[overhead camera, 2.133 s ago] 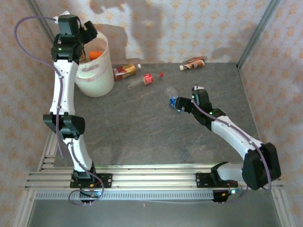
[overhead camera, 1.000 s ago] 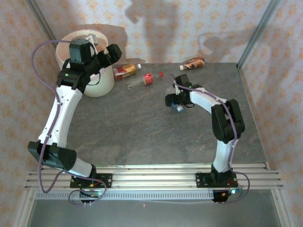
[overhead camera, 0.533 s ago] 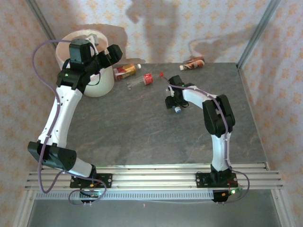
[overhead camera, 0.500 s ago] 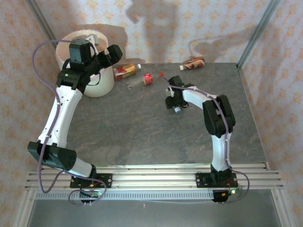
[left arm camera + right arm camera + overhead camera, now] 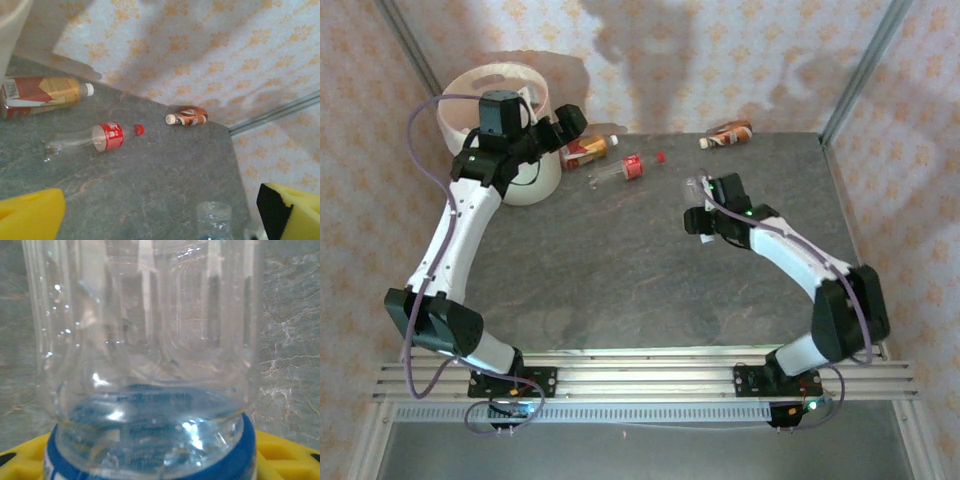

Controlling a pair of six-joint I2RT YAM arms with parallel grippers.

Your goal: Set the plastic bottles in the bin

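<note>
Right hand (image 5: pixel 700 215) grips a clear, blue-labelled bottle (image 5: pixel 145 355) near the counter's (image 5: pixel 620 290) centre. Left hand (image 5: pixel 565 122) gapes wide beside the bin (image 5: pixel 530 182) at ten o'clock. A red-labelled bottle (image 5: pixel 632 166) lies toward twelve.

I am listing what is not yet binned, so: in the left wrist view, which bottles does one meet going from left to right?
orange-label bottle → clear red-label bottle → brown bottle with white cap → clear blue-label bottle
</note>
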